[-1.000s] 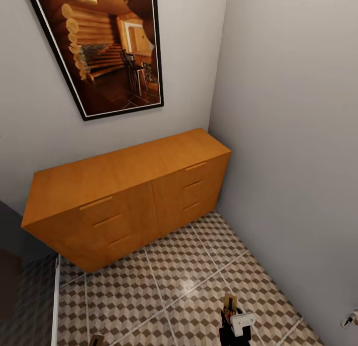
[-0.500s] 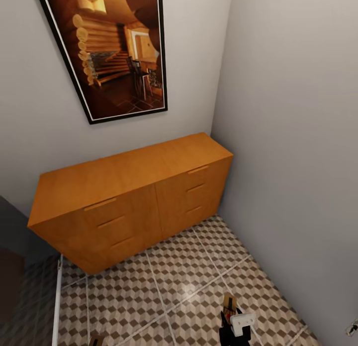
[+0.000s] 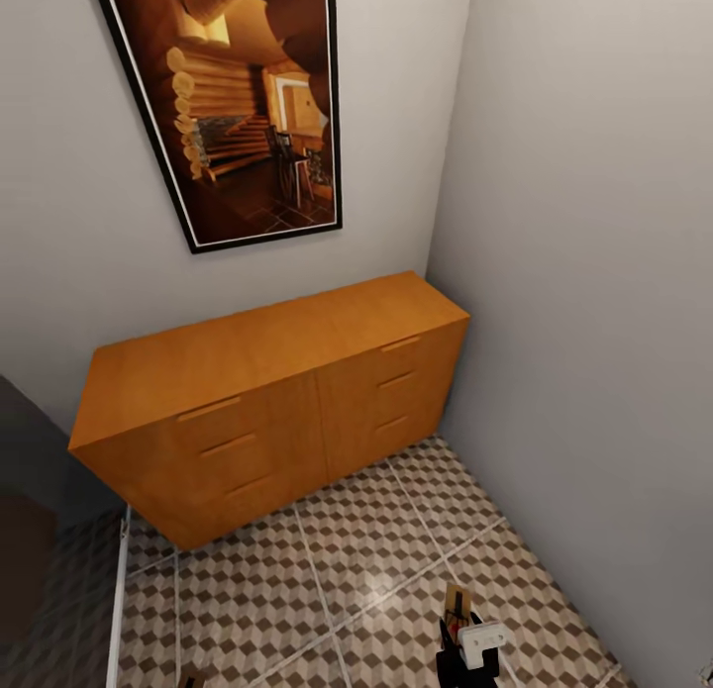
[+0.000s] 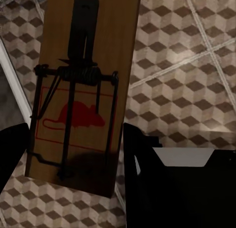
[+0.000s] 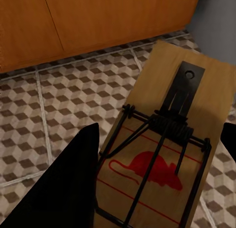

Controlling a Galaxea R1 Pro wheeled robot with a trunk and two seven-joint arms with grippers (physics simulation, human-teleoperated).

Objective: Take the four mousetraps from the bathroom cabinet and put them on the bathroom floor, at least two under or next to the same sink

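Left wrist view has a mousetrap (image 4: pixel 81 90) pinched by its near end between the left gripper's (image 4: pixel 73 174) dark fingers, hanging over the bathroom floor (image 4: pixel 182 75). Right wrist view has the right gripper (image 5: pixel 162 188) closed likewise on a second mousetrap (image 5: pixel 167 154), near the cabinet (image 5: pixel 93 21). Both look light, stiff and flat, so I judge the bare board edges the safest hold, clear of the wire.

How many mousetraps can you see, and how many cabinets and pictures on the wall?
mousetraps: 2, one in the left gripper (mousetrap), one in the right gripper (mousetrap)
cabinet: 1
framed picture: 1
Total: 4
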